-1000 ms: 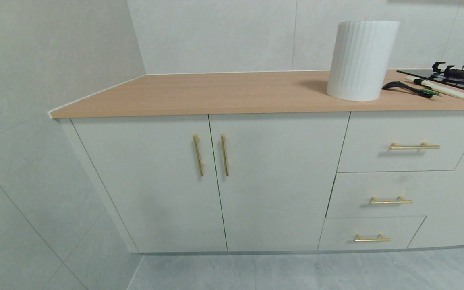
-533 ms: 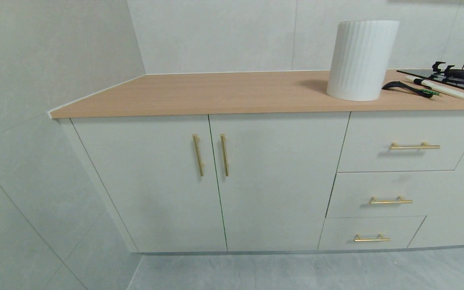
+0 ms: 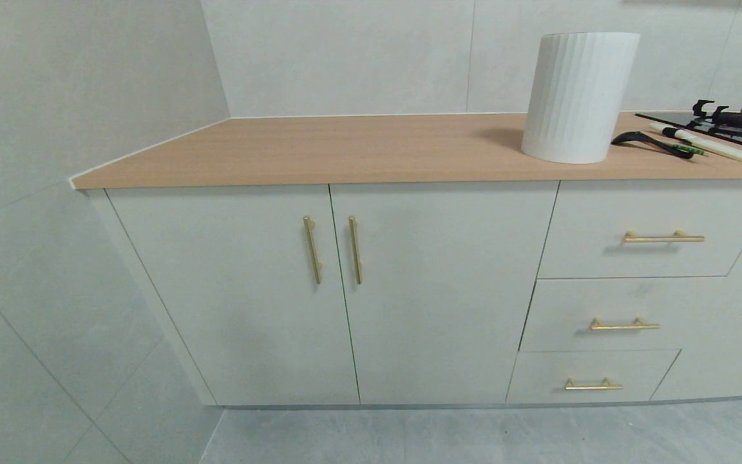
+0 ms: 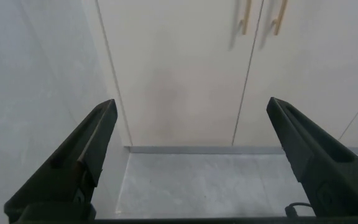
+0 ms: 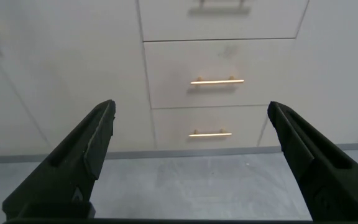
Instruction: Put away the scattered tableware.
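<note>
On the wooden countertop (image 3: 345, 151) at the right stands a tall white ribbed holder (image 3: 578, 96). Just right of it lie a black ladle (image 3: 648, 140), a green-marked utensil (image 3: 688, 148) and a cream-handled utensil (image 3: 709, 144). My left gripper (image 4: 191, 112) is open, low down, facing the cabinet doors (image 4: 253, 68) near the floor. My right gripper (image 5: 191, 115) is open too, low in front of the drawers (image 5: 219, 71). Nothing is between either pair of fingers.
A black stove grate (image 3: 741, 120) sits at the counter's far right. Below the counter are two doors with gold handles (image 3: 332, 250) and three drawers (image 3: 661, 237). A tiled wall (image 3: 55, 193) closes the left side. Grey floor (image 3: 474, 438) lies in front.
The whole head view has shifted slightly, so the camera moved; the things on the counter stay in place.
</note>
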